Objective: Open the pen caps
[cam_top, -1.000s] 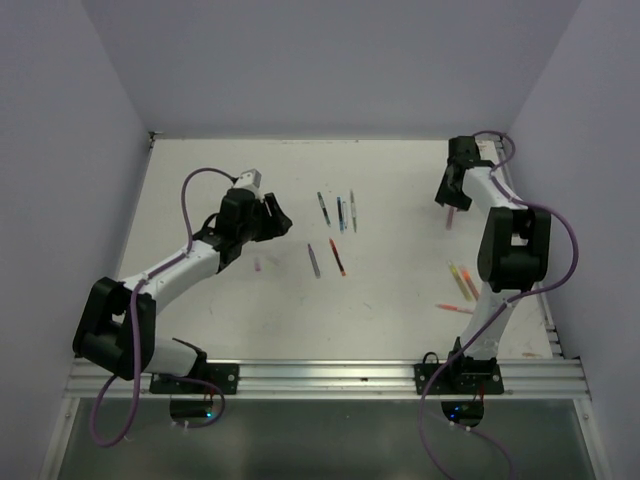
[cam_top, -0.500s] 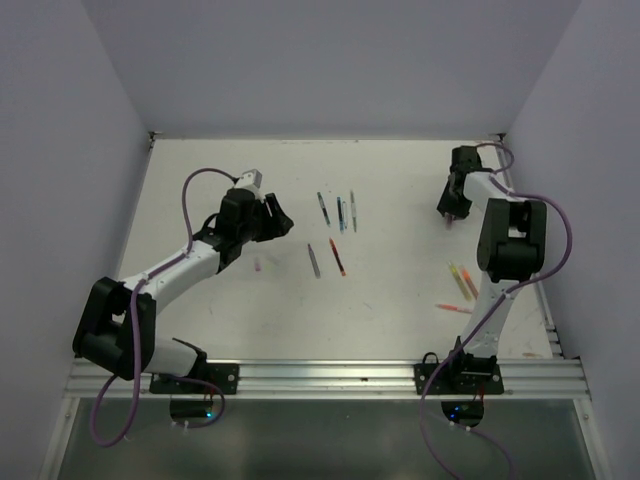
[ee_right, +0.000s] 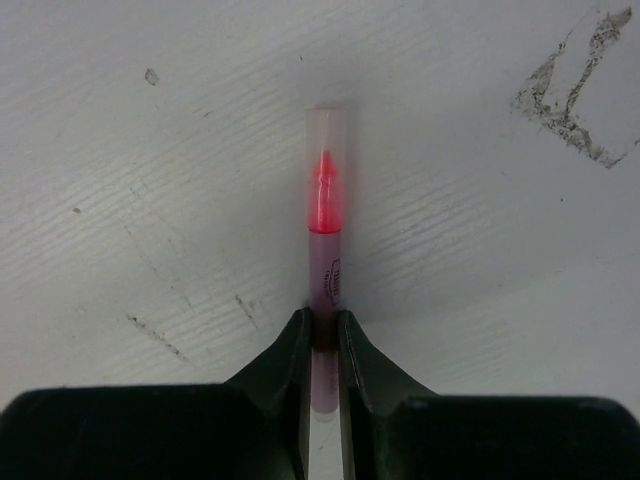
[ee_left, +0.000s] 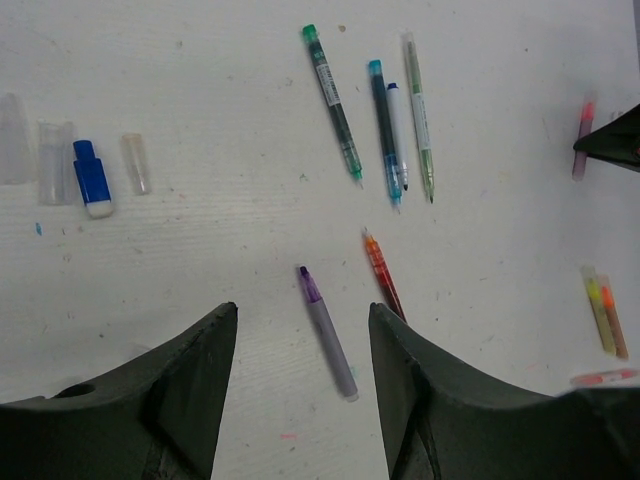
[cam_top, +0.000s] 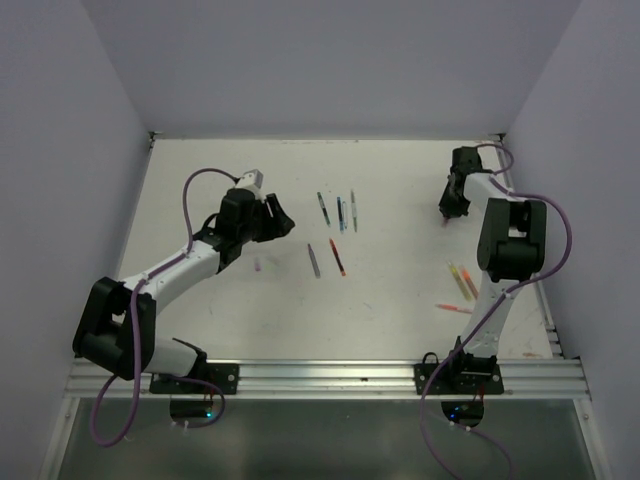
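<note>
Far out, right tool [ee_right: 322, 332] pinches a pink pen [ee_right: 325, 268]; left tool [ee_left: 302, 315] hovers, jaws apart.

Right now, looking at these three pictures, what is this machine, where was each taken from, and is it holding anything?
Two robot arms stand at the near edge of a white table. The wide picture looks down from above; the other two come from a camera on each wrist. Several pens and loose caps lie before the left gripper, which is open and empty. The right gripper pinches a pink-tipped pen whose clear cap is on.
</note>
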Controlling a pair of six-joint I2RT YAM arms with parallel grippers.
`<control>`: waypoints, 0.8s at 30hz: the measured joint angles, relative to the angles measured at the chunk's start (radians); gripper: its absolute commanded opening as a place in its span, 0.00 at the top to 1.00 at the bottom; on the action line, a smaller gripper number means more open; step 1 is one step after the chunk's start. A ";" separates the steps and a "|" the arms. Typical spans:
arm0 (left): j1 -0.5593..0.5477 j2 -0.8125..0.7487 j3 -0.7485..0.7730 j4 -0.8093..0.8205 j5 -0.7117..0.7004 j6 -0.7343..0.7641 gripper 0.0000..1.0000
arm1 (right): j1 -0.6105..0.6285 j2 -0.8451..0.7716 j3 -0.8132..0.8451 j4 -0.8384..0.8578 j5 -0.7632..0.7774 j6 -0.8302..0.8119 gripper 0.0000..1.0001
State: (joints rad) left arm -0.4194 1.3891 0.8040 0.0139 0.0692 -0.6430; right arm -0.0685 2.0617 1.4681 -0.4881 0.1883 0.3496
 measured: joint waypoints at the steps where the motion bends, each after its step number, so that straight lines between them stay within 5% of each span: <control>1: 0.000 0.000 0.000 0.000 0.004 0.000 0.41 | 0.000 -0.001 -0.001 0.002 -0.002 -0.001 1.00; 8: 0.000 0.006 0.020 -0.003 0.059 0.000 0.39 | 0.101 -0.105 -0.070 -0.011 0.005 -0.002 1.00; 17: 0.012 0.114 0.117 0.037 0.231 -0.064 0.38 | 0.505 -0.394 -0.160 0.067 -0.159 -0.004 1.00; 24: 0.025 0.178 0.120 0.068 0.316 -0.151 0.37 | 0.674 -0.418 -0.274 0.121 -0.276 -0.002 1.00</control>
State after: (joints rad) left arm -0.3943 1.5669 0.9241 0.0822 0.3851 -0.7944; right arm 0.6060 1.6440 1.1938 -0.3672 -0.0875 0.3481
